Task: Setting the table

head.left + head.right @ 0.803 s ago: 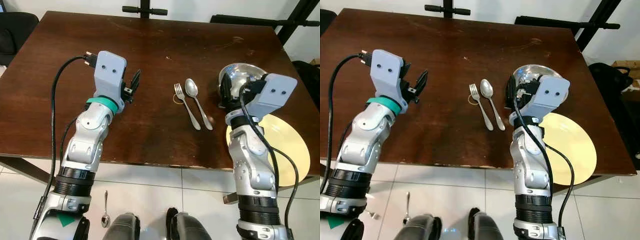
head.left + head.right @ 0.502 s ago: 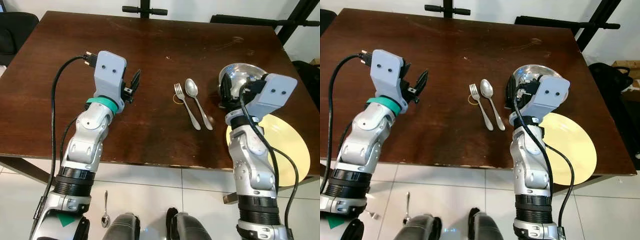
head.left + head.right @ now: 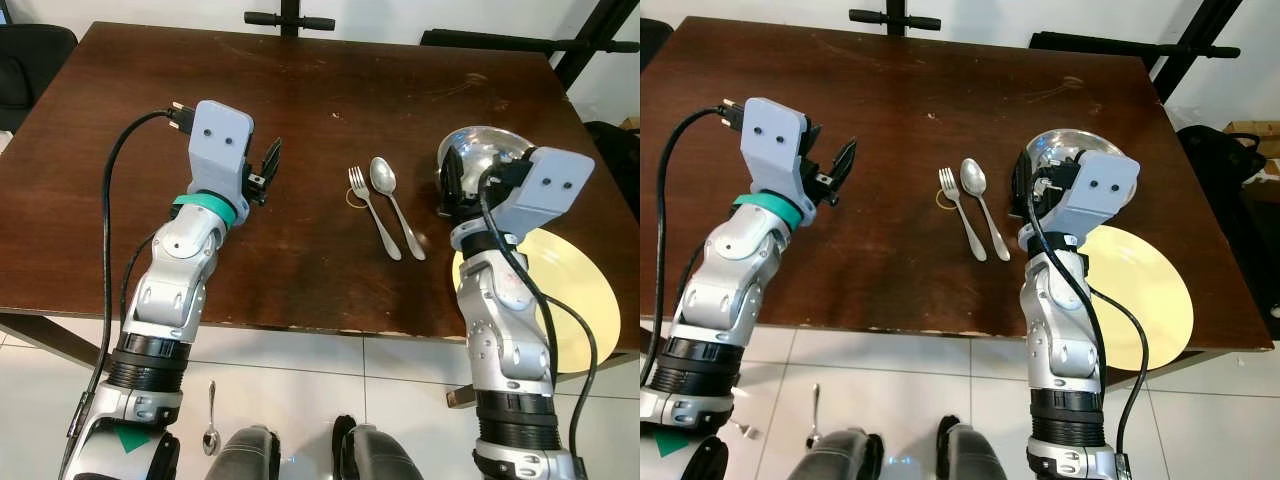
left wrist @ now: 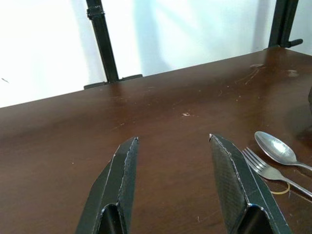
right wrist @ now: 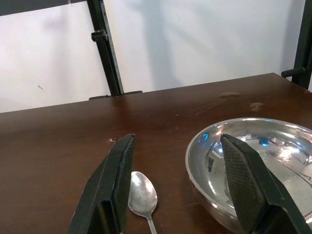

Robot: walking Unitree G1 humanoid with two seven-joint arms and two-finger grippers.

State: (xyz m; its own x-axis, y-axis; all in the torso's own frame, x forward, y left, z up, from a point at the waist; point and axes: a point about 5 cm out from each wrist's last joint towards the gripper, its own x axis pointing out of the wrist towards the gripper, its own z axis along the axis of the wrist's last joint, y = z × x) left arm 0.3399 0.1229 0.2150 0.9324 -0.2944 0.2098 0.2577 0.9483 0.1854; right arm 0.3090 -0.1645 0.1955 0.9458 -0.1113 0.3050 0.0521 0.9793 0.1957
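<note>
A steel fork (image 3: 372,210) and a steel spoon (image 3: 396,205) lie side by side in the middle of the dark wooden table (image 3: 300,90). A shiny metal bowl (image 3: 480,150) stands to their right, and a pale yellow plate (image 3: 575,290) sits at the table's front right edge, overhanging it. My left gripper (image 3: 268,165) hovers open over bare wood left of the fork. My right gripper (image 5: 178,146) is open too, held just before the bowl's (image 5: 253,156) near rim, with the spoon (image 5: 143,195) between its fingers' line of sight.
A second spoon (image 3: 211,420) lies on the white tiled floor below the table's front edge. Black chairs (image 3: 30,60) stand at the far left and right. A black stand (image 3: 290,20) rises behind the table.
</note>
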